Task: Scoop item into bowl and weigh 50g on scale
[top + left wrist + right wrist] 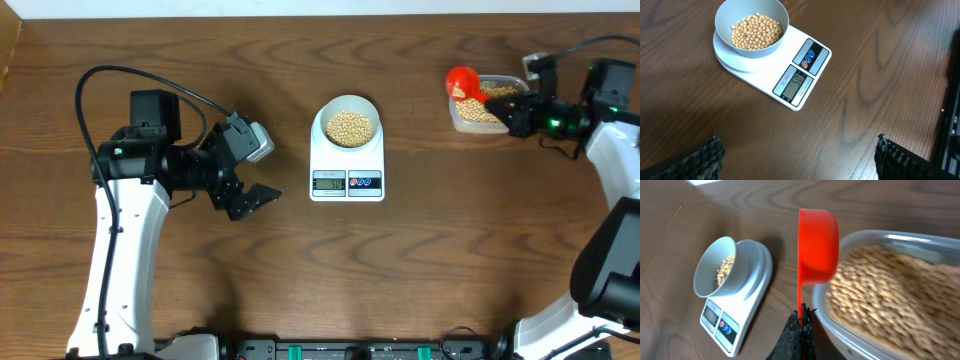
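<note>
Two risks I see, the nearer one first. The right gripper (801, 322) is clenched tight on the thin handle of the round red plastic scoop (817, 245). The scoop is held in the air above the rim of the clear rounded plastic tub (900, 239), at about ten o'clock from the jaws in the overhead view. The scoop carries some beans. A tilt could drop small tan-yellow beans (880, 290) onto the brown wooden table (450, 250). The narrow handle could also twist in the grip.

Farther away, the small round pale bowl (347, 103) sits on the flat white digital scale (346, 160) with a heap of beans inside. I judge that one more full scoop could pass the target. A knock on the bowl would disturb the grey display (796, 85), whose figure I cannot read with certainty.

Bowl and scale lie well apart from the right gripper, at nine o'clock. From the left gripper (799, 162), which hangs empty with its fingers spread wide, they are near, at two o'clock.
</note>
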Motion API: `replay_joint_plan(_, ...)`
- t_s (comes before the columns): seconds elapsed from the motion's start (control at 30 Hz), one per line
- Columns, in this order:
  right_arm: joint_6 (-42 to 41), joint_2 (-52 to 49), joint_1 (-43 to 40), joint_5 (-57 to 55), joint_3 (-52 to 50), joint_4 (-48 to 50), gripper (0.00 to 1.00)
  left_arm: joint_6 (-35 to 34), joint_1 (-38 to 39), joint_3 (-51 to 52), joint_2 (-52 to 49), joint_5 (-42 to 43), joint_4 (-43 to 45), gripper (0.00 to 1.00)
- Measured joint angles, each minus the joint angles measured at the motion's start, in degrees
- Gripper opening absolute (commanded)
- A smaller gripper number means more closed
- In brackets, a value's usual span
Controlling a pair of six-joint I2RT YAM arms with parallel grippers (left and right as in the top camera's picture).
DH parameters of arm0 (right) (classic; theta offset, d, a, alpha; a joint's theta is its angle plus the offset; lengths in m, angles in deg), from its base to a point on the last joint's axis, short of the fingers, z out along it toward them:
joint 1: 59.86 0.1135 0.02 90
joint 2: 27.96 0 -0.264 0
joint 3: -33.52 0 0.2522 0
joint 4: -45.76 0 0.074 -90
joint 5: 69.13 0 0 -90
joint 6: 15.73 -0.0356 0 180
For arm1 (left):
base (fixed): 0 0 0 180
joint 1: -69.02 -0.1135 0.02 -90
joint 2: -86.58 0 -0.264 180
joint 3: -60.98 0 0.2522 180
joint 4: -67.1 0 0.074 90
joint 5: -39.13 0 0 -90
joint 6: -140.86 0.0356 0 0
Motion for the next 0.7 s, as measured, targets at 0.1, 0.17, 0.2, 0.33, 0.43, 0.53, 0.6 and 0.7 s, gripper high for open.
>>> replay_joint_plan(0.1,0.02,0.0,-2.95,0.0,0.0,-0.42,0.01,0.0,0.0,0.0,0.0,0.0,0.0,0.98)
replay_joint_plan(0.17,1.18,0.0,-4.66,-0.11,0.0,-0.74,0.01,0.0,0.0,0.0,0.0,0.0,0.0,0.98)
replay_joint_plan(0.2,1.92,0.0,-5.07,-0.44,0.0,-0.92,0.01,0.0,0.0,0.0,0.0,0.0,0.0,0.98)
replay_joint_plan(0.33,6.38,0.0,-4.94,-3.43,-0.02,-2.54,0.01,0.0,0.0,0.0,0.0,0.0,0.0,0.98)
replay_joint_plan(0.43,9.51,0.0,-4.79,-4.79,-0.02,-2.54,0.01,0.0,0.0,0.0,0.0,0.0,0.0,0.98)
replay_joint_plan(0.53,13.09,0.0,-4.74,-5.95,-0.02,-2.51,0.01,0.0,0.0,0.0,0.0,0.0,0.0,0.98)
replay_joint_plan(0.6,14.78,0.0,-4.66,-7.23,-0.02,-2.51,0.01,0.0,0.0,0.0,0.0,0.0,0.0,0.98)
replay_joint_plan(0.7,17.16,0.0,-4.35,-9.88,-0.02,-2.51,0.01,0.0,0.0,0.0,0.0,0.0,0.0,0.98)
